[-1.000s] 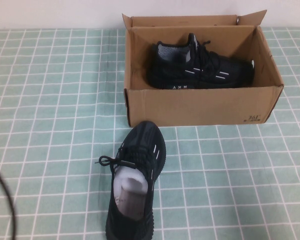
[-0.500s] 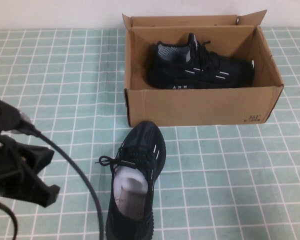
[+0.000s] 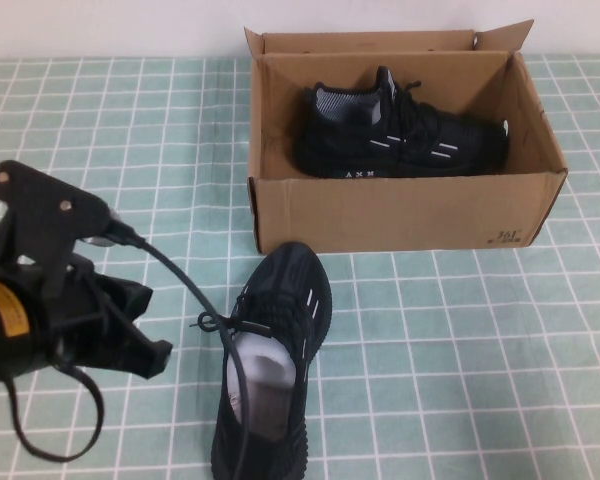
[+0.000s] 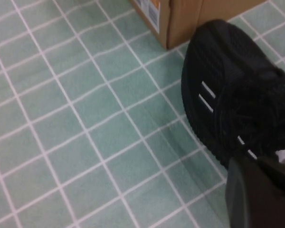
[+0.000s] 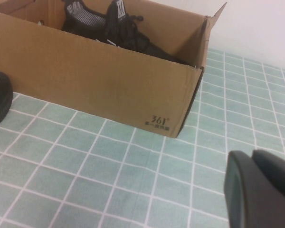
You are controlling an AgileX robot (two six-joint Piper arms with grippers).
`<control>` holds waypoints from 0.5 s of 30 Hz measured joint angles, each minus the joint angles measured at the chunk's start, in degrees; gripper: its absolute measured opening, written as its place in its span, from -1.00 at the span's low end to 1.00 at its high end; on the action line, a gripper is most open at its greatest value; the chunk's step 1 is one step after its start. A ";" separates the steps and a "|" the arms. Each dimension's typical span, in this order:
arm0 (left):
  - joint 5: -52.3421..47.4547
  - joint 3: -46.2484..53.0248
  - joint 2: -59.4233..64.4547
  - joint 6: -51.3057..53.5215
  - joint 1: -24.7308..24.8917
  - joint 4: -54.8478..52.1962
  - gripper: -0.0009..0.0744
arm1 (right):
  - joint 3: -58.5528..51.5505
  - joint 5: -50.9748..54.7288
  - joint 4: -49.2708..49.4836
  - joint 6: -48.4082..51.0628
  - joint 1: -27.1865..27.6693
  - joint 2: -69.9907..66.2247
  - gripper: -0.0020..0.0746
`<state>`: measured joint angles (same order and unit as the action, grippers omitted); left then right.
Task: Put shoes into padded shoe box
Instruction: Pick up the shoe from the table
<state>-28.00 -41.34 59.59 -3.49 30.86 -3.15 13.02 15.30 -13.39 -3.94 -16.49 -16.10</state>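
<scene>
Item: padded shoe box [image 3: 400, 210], brown cardboard, flaps up, at the worktop's [image 3: 480, 350] 12 o'clock. Contents: one black sneaker [image 3: 400, 135] lying lengthwise, toe toward 3 o'clock.

Item: second sneaker [image 3: 270, 360], outside the box, just off its near wall toward 6 o'clock, toe pointing at the box, white paper stuffing [image 3: 260, 385] in its opening.

Item: left hand [image 3: 130, 335], at 9 o'clock of the loose sneaker, fingers pressed together, holding nothing.

Item: right hand [image 5: 261, 194], absent from the high view; right wrist view shows it pressed together, empty, off the box's printed corner [image 5: 159, 121].

Left wrist view alone shows an orange-and-white label [image 4: 151, 10] on the box's end.
</scene>
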 joint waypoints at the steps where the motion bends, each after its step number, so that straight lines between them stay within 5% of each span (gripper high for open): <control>1: 0.18 0.00 0.59 0.00 0.00 0.64 -0.99 | 0.00 0.00 0.00 -0.10 0.00 0.00 -0.96; 6: -1.42 -2.31 3.76 0.13 0.00 3.79 -0.99 | 0.00 0.00 0.00 -0.10 0.00 0.00 -0.96; 15: -24.23 -20.26 14.30 12.09 0.00 5.46 -0.99 | 0.00 0.00 0.00 -0.10 0.00 0.00 -0.97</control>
<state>-52.23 -61.60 73.89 8.60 30.86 2.31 13.02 15.30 -13.39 -4.04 -16.49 -16.10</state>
